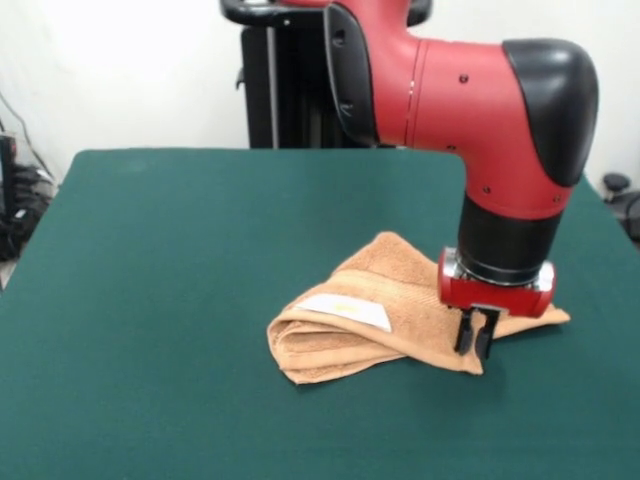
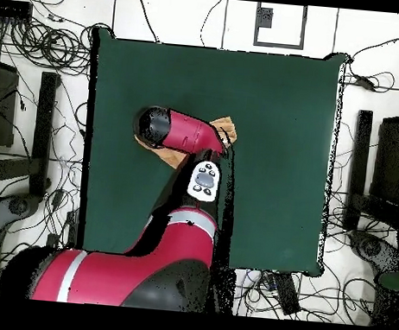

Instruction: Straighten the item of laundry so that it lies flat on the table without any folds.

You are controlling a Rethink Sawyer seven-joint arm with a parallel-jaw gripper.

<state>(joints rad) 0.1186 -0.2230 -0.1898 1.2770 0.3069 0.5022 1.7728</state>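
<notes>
Reaching down from above on a red and black arm (image 1: 480,110), with the pincer (image 1: 475,340) set low on the right part of a tan-orange towel (image 1: 390,325); its two dark fingers (image 1: 464,333) nearly together, a slim gap between, pressed into or nipping the cloth, though whether any fabric sits between them cannot be told. Lying bunched and folded over itself on the dark green counter (image 1: 180,300), white label (image 1: 345,312) facing up. Mostly hidden beneath the arm from overhead.
</notes>
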